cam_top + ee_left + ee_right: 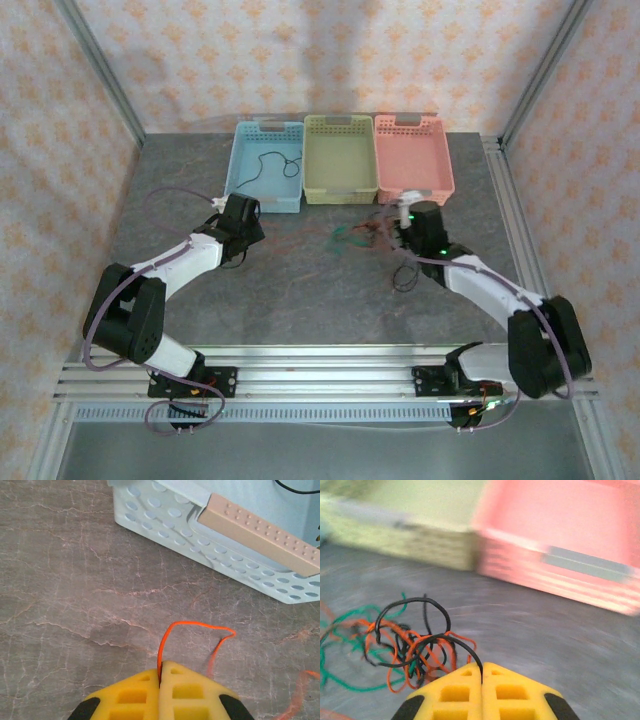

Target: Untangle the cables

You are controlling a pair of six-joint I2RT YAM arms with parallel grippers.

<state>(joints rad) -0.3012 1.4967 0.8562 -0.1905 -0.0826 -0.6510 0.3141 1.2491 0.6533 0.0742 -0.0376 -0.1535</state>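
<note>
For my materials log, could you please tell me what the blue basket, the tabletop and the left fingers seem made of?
Blue basket: likely moulded plastic, smooth, with rows of oval holes. Tabletop: matte, stone-like veining, perhaps printed laminate. Left fingers: probably matte yellow plastic or foam, with square recesses.

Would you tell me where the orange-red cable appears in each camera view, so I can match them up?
Top external: the orange-red cable lies tangled at mid-table, near the pink basket.
Left wrist: cable bottom centre, looping from the shut left gripper.
Right wrist: cable lower left, knotted with the black cable the right gripper pinches.
Shared landmark: the baskets; blue basket for left wrist, pink for right wrist.
</note>
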